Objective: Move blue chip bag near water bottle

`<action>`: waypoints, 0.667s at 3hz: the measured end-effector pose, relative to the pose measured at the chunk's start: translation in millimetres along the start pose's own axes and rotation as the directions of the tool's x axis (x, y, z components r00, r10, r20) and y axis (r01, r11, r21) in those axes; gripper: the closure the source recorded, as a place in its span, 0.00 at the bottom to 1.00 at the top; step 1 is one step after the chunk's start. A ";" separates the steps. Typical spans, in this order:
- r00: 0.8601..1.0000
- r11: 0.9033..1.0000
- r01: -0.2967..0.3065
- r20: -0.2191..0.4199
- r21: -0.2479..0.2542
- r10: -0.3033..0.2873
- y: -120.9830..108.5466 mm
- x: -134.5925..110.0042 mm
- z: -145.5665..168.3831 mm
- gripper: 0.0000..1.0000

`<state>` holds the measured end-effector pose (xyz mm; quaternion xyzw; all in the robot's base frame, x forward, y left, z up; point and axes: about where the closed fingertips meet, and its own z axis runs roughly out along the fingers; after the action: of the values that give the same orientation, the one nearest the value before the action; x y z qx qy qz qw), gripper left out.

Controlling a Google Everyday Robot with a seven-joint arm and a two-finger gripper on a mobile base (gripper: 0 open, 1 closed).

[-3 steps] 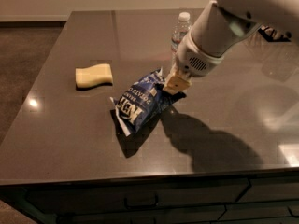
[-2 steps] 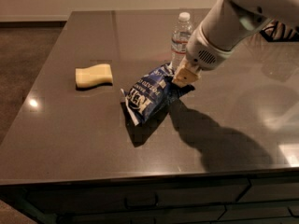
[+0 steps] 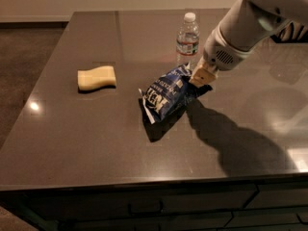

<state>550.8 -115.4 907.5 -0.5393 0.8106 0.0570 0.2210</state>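
The blue chip bag (image 3: 168, 93) is dark blue with white lettering and hangs tilted just above the dark table (image 3: 96, 143), its lower left corner near the surface. My gripper (image 3: 199, 79) is opening at the bag's upper right end. The water bottle (image 3: 187, 40), clear with a white cap and a white-and-red label, stands upright just behind the bag and left of my gripper. The arm comes in from the upper right.
A pale yellow sponge (image 3: 97, 78) lies on the table's left part. The table's front edge runs along the bottom, with dark drawers below. The floor shows at far left.
My gripper has carried the bag back and to the right, closer to the water bottle. The bottle and sponge have not moved.
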 end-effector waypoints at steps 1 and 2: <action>1.000 1.000 -0.003 -0.021 -0.004 0.003 -2.5 9.8 4.7 0.58; 0.999 1.000 -0.018 -0.038 -0.003 0.018 -6.6 18.9 8.5 0.36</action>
<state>553.2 -131.4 892.9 -0.5333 0.8194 0.0499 0.2043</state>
